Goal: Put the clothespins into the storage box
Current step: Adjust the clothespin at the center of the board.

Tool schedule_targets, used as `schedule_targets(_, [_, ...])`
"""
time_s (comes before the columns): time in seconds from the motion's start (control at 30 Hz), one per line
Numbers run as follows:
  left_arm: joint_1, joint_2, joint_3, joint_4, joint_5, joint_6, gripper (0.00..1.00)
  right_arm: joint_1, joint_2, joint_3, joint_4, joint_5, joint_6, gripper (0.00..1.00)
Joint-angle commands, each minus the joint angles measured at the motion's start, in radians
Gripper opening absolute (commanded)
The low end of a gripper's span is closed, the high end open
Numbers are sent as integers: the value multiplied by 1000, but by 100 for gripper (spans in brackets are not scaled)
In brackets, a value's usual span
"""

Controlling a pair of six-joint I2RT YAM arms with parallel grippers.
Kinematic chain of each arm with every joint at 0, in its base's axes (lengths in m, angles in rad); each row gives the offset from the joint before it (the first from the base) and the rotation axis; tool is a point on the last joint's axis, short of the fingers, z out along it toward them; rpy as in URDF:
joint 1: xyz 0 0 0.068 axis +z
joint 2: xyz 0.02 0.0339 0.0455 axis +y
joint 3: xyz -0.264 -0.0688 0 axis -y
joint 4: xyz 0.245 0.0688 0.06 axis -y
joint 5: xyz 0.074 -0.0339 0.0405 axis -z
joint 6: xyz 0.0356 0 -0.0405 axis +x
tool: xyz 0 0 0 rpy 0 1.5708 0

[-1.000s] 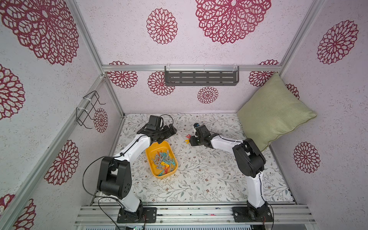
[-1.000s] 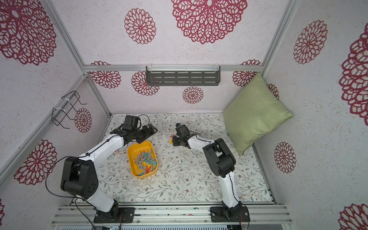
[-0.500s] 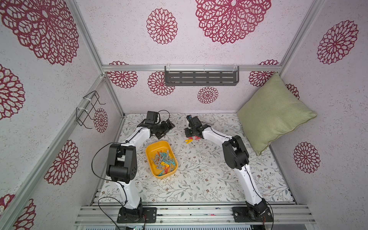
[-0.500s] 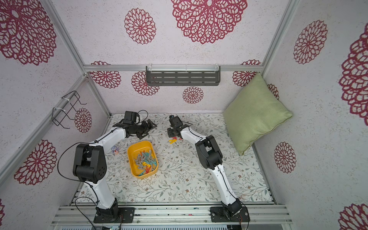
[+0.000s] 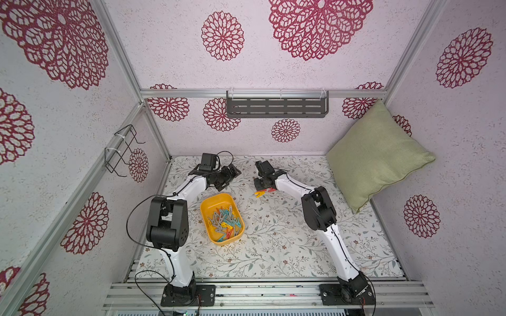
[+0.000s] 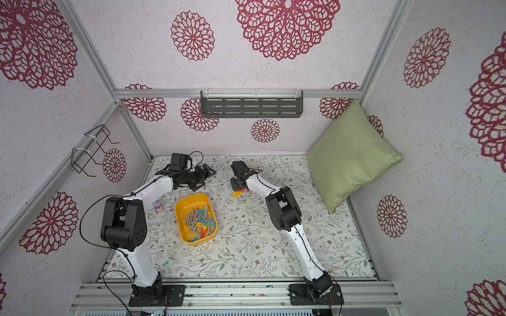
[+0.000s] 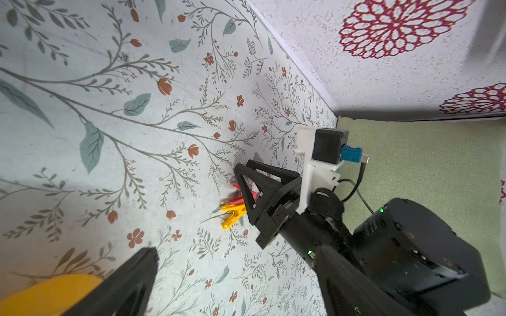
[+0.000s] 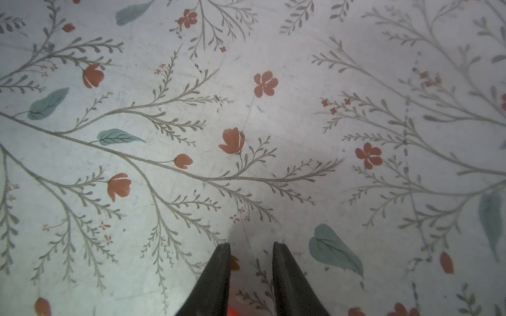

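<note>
Your right hand (image 8: 250,246) sits over the red plastic clothespin (image 7: 236,200) on the floral tabletop (image 5: 273,232).
Its fingers are narrowly apart, grip unclear; your left hand (image 5: 230,179) gapes empty near the shallow yellow plastic storage box (image 5: 212,201) holding mixed clothespins (image 5: 224,220).

**Robot test cell dressed as a domestic room.**
Evidence: aluminium frame (image 5: 191,93), wallpapered panels (image 5: 169,54), floral mat (image 5: 273,240), cushion (image 5: 377,156), shelf (image 5: 276,107); two arms (image 5: 290,186) bolted to a rail (image 5: 273,292).
</note>
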Motion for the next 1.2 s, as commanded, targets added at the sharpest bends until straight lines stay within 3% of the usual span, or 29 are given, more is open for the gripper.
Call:
schedule_targets(0.0, [3,-3,-26,35,8,-5,97,3,-61,-81,13,-20,-10,36])
schedule_targets(0.47, [-17,-56,-82,48,-9,-17,97,-11,-199,-277,129,-120,66,44])
schedule_targets(1.17, [-40,-174,-195,88,-22,-34,97,64,-505,-644,240,-20,108,55])
